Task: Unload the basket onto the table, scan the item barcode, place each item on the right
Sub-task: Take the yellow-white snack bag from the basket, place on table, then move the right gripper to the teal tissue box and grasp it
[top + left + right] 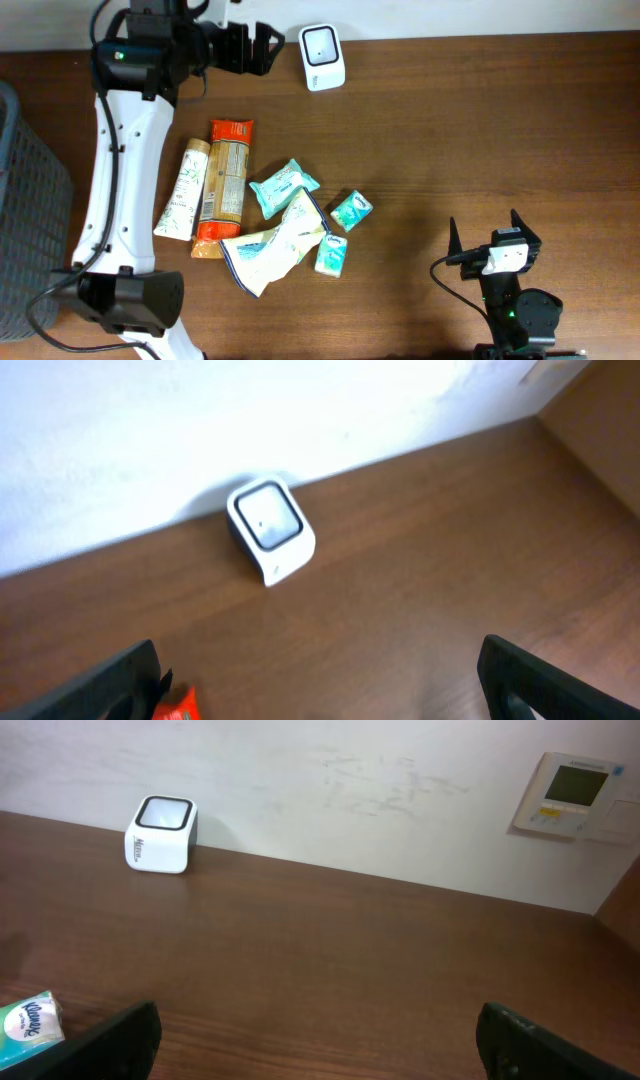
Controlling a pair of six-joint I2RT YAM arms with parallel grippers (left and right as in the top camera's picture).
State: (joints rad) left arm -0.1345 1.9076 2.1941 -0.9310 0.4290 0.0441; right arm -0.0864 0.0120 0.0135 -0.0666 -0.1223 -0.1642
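Observation:
The white barcode scanner (322, 57) stands at the table's back edge; it also shows as the scanner (268, 528) and the scanner (160, 833). My left gripper (266, 47) hovers just left of it, open, with nothing between its fingers (120, 680). An orange corner of a packet (175, 705) peeks in beside the left finger. The items lie in a pile at mid-left: an orange-ended pasta packet (225, 185), a cream tube (182, 190), a teal wipes pack (283, 187) and a white pouch (275, 245). My right gripper (483, 225) rests open at the front right.
Two small tissue packs (351, 209) (331, 254) lie right of the pile; one tissue pack (28, 1020) shows in the right wrist view. A dark mesh basket (25, 200) stands at the left edge. A wall panel (575, 792) hangs behind the table.

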